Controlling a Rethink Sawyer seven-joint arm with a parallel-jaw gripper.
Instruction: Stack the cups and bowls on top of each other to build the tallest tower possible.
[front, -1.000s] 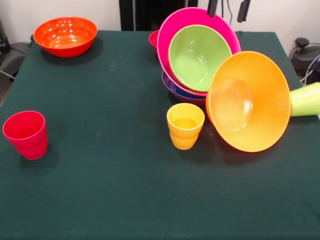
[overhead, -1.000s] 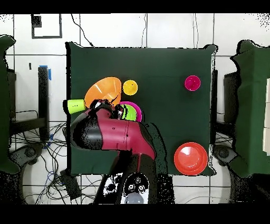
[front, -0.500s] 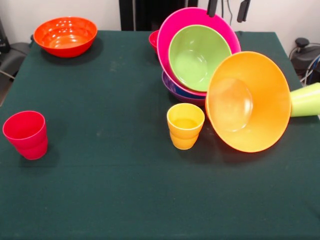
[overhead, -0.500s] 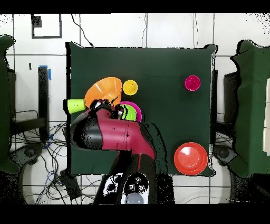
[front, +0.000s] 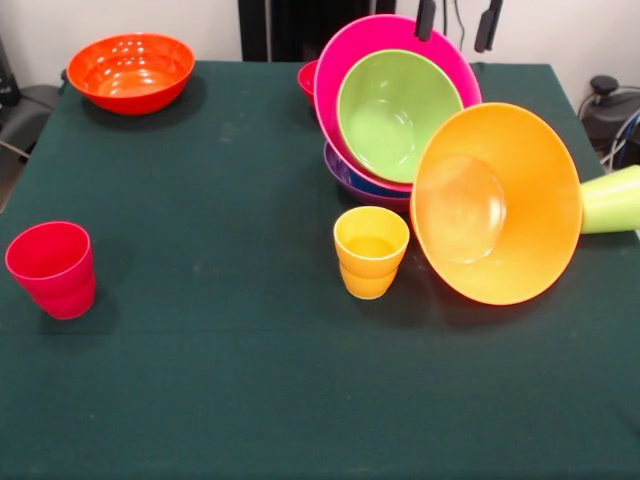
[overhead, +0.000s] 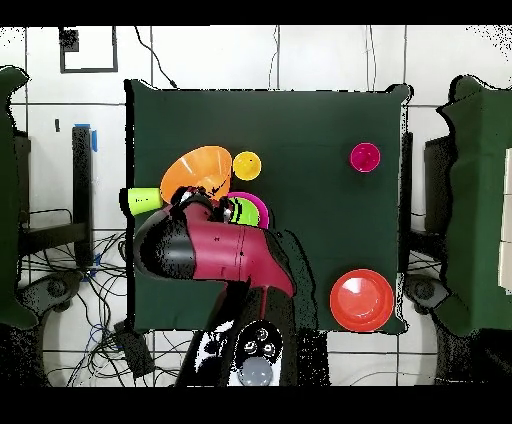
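Hand (front: 458, 20) is seen only as two dark fingertips at the top edge of the front view, spread apart w/ a clear gap, nothing held or touched; it hangs above the rim of the pink bowl (front: 345, 60). In the overhead view the hand is hidden under the red and black arm (overhead: 215, 250).

Counted near to far in the front view:

- Cups, 3 in all. Red cup (front: 52, 268) is stood upright near the left edge of the desk (front: 220, 380), well apart from the rest. Yellow cup (front: 371, 251) is upright mid-desk, just beside the light orange bowl (front: 497, 202); both look empty. Lime green cup (front: 610, 199) is laid on its side at the right edge, behind the orange bowl.
- Bowls, 6 seen. The light orange bowl is tipped on edge, its mouth turned to the camera, empty.
- Tower: purple bowl (front: 350, 180) lowest; a sliver of blue shows inside it, not clear enough to name. The pink bowl is leant in it, steeply tilted, w/ the lime green bowl (front: 398, 113) nested inside.
- Small red bowl (front: 307, 78) is only partly seen, behind the pink one.
- Red-orange bowl (front: 131, 72) is sat upright and empty at the far left corner, well apart from the tower.
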